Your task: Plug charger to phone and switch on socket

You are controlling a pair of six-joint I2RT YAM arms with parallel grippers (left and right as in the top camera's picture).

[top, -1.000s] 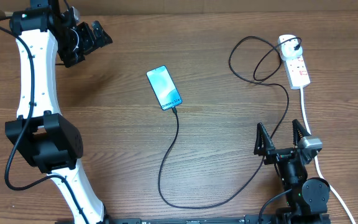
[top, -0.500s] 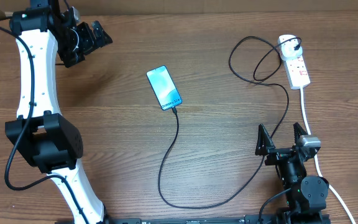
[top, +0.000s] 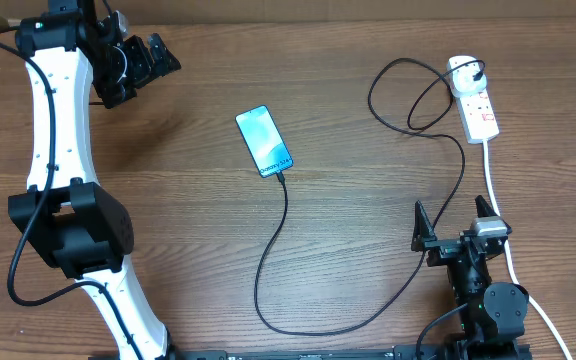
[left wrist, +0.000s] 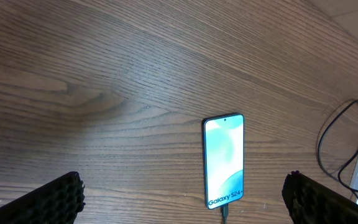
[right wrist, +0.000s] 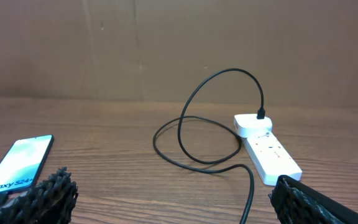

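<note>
The phone lies face up mid-table, its cyan screen lit. The charger is a thin black cable. Its tip meets the phone's text end, and it loops round the front to a white plug in the socket at the far right. My left gripper hangs open at the far left, well away from the phone, with nothing between its fingers. My right gripper stands open near the front right, short of the socket, and the cable loops ahead of it.
A white cord runs from the socket toward the front edge, just right of my right gripper. A brown cardboard wall backs the table. Bare wood lies between the phone and the left arm.
My right gripper has turned slightly. The left arm, phone, cable and socket have not moved.
</note>
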